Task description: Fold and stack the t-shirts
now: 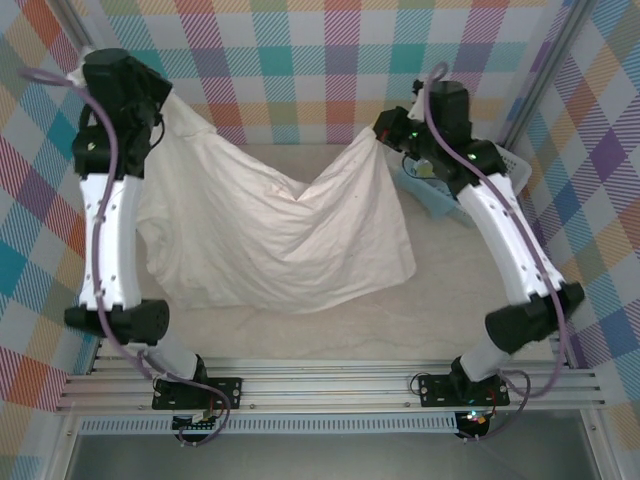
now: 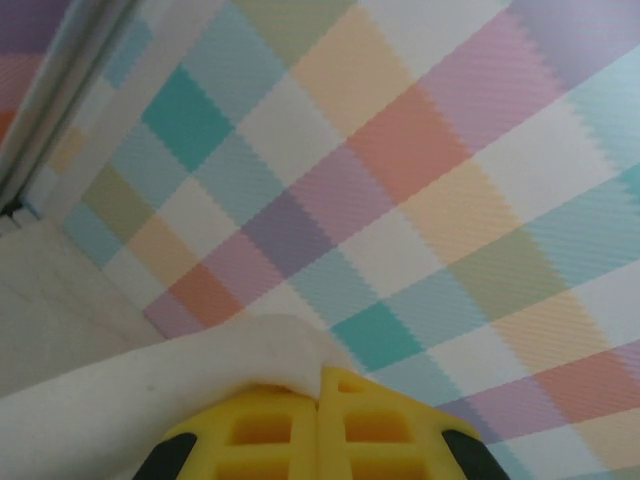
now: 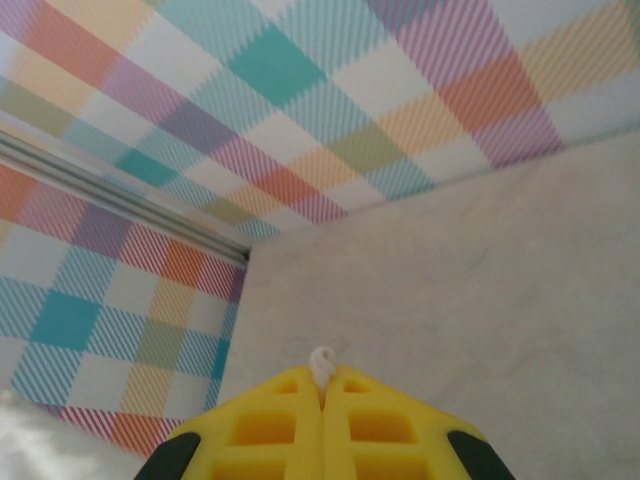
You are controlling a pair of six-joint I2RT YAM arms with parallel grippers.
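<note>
My left hand [image 2: 320, 385] and right hand [image 3: 322, 380] pinch shut on corners of the cream-white t-shirt [image 1: 280, 230], held apart so it hangs spread for flattening

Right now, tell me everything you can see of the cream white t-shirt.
The cream-white t-shirt is plain, soft, wrinkled cloth, held up and spread wide. The left gripper is shut on one upper corner, with cloth bulging out to one side. The right gripper is shut on the other corner, a small tuft poking out. The top edge sags in a V between them. The lower part drapes toward the table, apparently resting on it.
</note>
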